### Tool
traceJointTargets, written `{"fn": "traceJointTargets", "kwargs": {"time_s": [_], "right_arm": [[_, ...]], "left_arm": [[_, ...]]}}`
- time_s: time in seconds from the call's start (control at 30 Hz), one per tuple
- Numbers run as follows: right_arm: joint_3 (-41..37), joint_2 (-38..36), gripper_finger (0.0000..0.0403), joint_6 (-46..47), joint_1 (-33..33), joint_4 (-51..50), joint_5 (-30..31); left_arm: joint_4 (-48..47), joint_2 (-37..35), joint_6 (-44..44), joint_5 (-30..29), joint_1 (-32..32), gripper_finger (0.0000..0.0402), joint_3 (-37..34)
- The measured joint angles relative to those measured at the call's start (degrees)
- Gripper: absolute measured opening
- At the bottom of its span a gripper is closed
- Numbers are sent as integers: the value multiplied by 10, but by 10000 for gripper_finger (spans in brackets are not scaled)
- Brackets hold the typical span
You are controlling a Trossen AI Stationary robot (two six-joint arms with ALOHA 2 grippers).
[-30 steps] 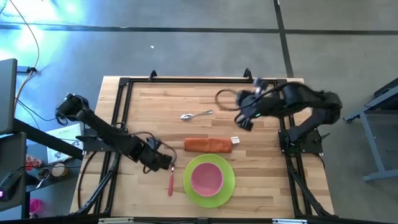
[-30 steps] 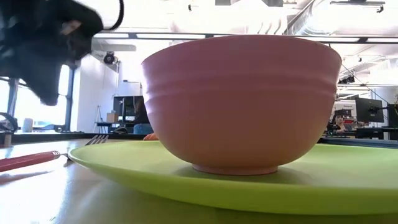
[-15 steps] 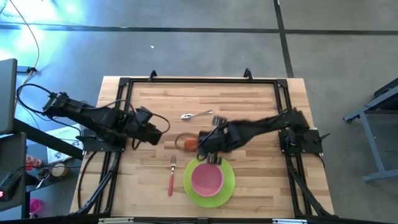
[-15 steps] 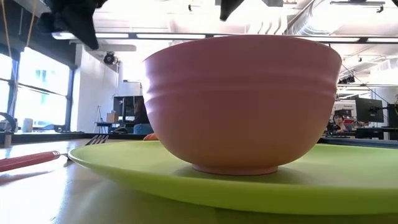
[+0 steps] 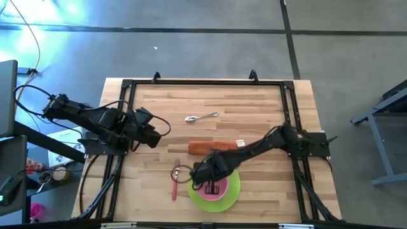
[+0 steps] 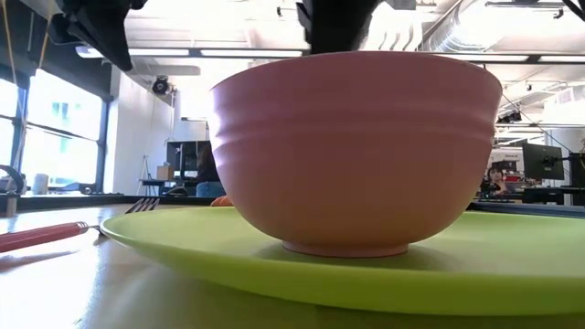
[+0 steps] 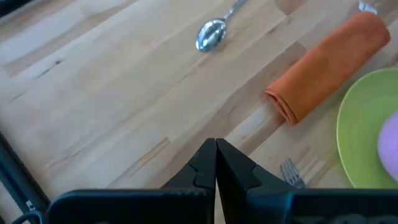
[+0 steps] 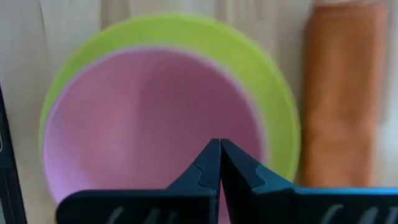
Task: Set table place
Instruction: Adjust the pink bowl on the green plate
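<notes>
From above, you had the right gripper stretched across the table and sitting directly over the pink bowl, which stood in the lime-green plate near the table's front edge. Just left of that plate lay the red-handled fork, tines pointing away from the front edge. Behind the plate lay the rolled orange napkin, and farther back from the plate the silver spoon. Your left gripper hung above the wood well left of the plate, away from every item.

At table height, the bowl rested on the plate, the fork lay left of the plate, and the right gripper's dark mass hovered at the bowl's rim.

Through the left wrist camera, your left gripper had its fingers pressed together, holding nothing; the spoon, napkin and plate lay beyond it.

Through the right wrist camera, your right gripper had its fingers closed tip to tip and empty, poised over the bowl inside the plate, with the napkin beside the plate.
</notes>
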Motion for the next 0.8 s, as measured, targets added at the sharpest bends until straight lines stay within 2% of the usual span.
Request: {"fn": "traceJointTargets", "kwargs": {"time_s": [0.3,0.67,0.8], "right_arm": [[0,26,0,90,51,-8,-15],[0,32,0,164,52,-38,-19],[0,32,0,193,56,-58,-47]], "left_arm": [[0,7,15,9,0,0,0],[-1,6,33,10,0,0,0],[-1,6,38,11,0,0,0]]}}
